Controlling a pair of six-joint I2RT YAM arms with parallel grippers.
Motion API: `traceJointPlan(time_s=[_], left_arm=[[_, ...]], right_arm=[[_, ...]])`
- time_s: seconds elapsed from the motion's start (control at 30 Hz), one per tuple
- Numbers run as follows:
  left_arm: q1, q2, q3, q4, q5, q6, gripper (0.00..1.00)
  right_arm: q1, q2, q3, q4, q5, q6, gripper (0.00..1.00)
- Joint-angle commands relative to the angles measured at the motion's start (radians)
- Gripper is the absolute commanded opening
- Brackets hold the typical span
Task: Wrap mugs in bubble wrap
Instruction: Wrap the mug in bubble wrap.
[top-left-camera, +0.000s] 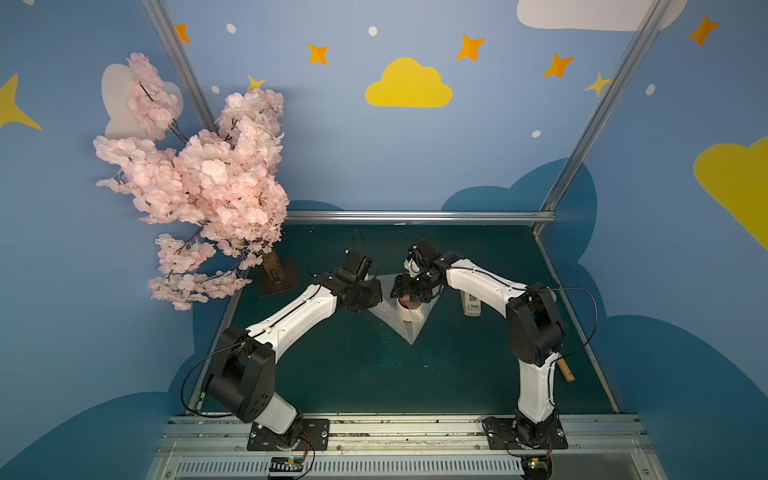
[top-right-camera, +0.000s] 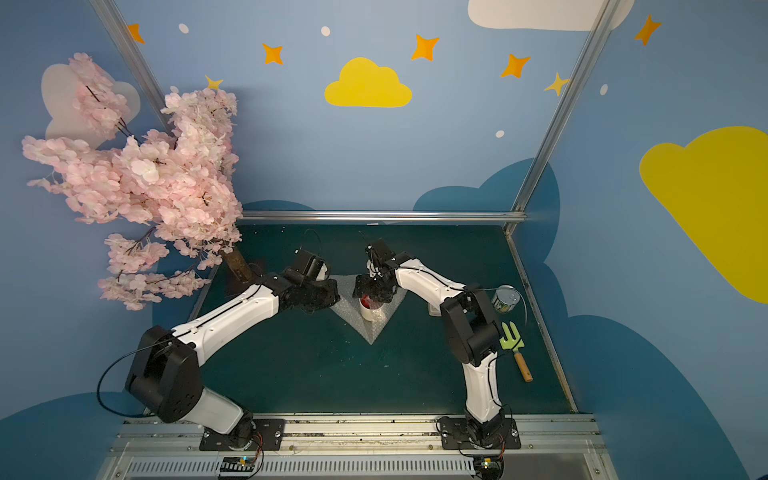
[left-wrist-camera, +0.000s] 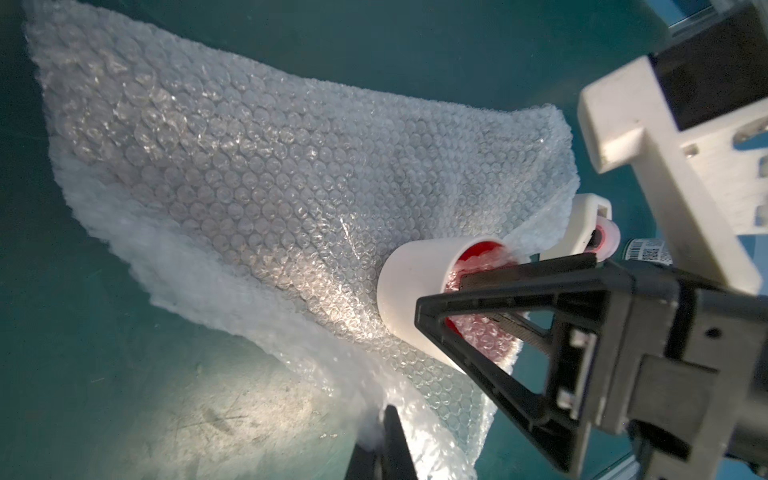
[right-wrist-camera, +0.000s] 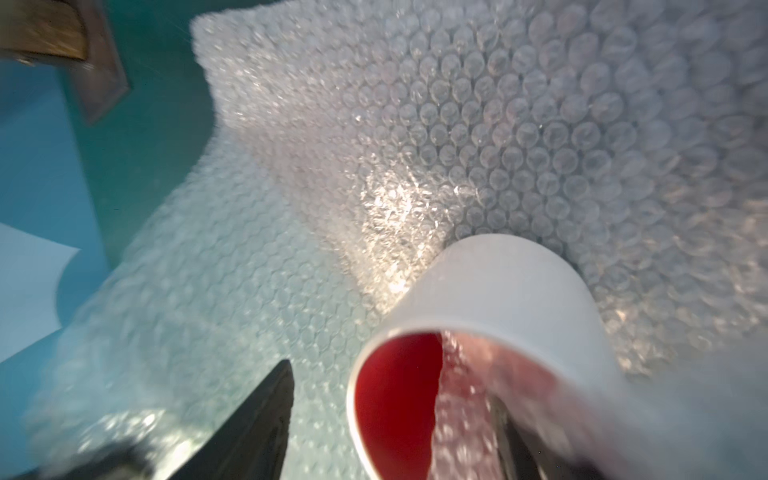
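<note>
The mug (top-left-camera: 405, 311) (top-right-camera: 368, 311), white outside and red inside, stands on the bubble wrap (top-left-camera: 412, 330) (top-right-camera: 370, 332), which shows in both top views as a sheet with one corner toward the front. In the left wrist view my left gripper (left-wrist-camera: 388, 436) is shut on the bubble wrap (left-wrist-camera: 257, 174) at its raised edge, beside the mug (left-wrist-camera: 411, 286). My right gripper (right-wrist-camera: 386, 424) is open over the mug (right-wrist-camera: 498, 291). One of its fingers (right-wrist-camera: 257, 415) is outside the rim; the other is inside, behind wrap (right-wrist-camera: 461, 399) tucked into the red interior.
A beige tape dispenser (top-left-camera: 471, 303) (left-wrist-camera: 590, 232) stands right of the sheet. A tin can (top-right-camera: 506, 299) and a green garden fork (top-right-camera: 513, 340) with a wooden handle lie by the right wall. A pink blossom tree (top-left-camera: 199, 187) on a brown base (top-left-camera: 276, 276) fills the back left.
</note>
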Motion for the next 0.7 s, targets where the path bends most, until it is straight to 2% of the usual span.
traceJointPlan(time_s=[0.0, 0.13, 0.3, 0.5, 0.67], left_arm=[[-0.005, 0.01, 0.027, 0.002, 0.015, -0.004, 0.03], [-0.01, 0.018, 0.035, 0.006, 0.024, -0.005, 0.03], [-0.019, 0.032, 0.062, 0.006, 0.036, -0.005, 0.03], [-0.027, 0.082, 0.138, -0.002, 0.065, 0.006, 0.03], [-0.042, 0.152, 0.229, -0.02, 0.092, 0.02, 0.03]], right_arm=[[-0.033, -0.091, -0.035, 0.054, -0.075, 0.078, 0.73], [-0.056, -0.14, -0.077, 0.096, -0.116, 0.127, 0.73], [-0.089, -0.23, -0.12, 0.094, -0.099, 0.14, 0.73], [-0.102, -0.314, -0.172, 0.016, -0.09, -0.014, 0.72], [-0.09, -0.391, -0.295, 0.078, -0.087, -0.097, 0.68]])
